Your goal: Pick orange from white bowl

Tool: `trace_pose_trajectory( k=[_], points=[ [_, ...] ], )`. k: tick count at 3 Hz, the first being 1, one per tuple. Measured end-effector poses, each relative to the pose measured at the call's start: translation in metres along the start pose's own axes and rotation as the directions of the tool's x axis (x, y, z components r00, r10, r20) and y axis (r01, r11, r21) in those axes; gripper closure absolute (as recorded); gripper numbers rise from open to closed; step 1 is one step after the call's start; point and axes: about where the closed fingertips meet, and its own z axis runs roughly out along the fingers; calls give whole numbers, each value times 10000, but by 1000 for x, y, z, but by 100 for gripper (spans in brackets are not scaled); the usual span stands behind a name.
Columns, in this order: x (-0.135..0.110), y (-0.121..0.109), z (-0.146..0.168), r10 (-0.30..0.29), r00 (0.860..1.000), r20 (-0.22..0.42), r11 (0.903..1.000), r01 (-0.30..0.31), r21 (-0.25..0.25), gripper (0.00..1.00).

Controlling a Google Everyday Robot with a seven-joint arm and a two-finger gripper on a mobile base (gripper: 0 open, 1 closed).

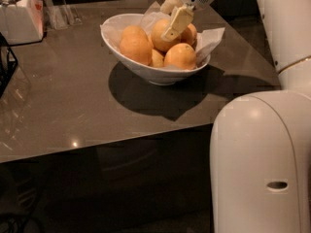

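The white bowl point(160, 76), lined with crumpled white paper point(214, 35), stands on the dark table at the back middle. It holds several oranges. My gripper point(166, 25) reaches down into it from the upper right. Its fingers straddle the orange point(157, 37) at the back middle of the pile, with one finger point(177, 22) lying across the front of the fruit and the other behind it. The gripper is open around this orange, which sits slightly above its neighbours. Other oranges lie at the left point(133, 45), the front point(181, 56) and the right point(191, 33).
A white boxy container point(19, 21) and a clear stand point(58, 11) are at the table's back left. A black wire rack point(5, 67) is at the left edge. My white body point(262, 164) and arm point(282, 33) fill the right side. The table's front edge point(107, 142) runs across the middle.
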Motion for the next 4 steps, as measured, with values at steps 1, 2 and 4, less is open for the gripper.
trace_pose_trajectory(
  k=[1,2,4],
  points=[
    [-1,1,-1,6,10000,3,10000,-6,-7,24],
    [22,8,18,712,9974,92,9958,-706,-587,36],
    [24,7,18,912,9958,123,9932,-901,-744,52]
  ],
)
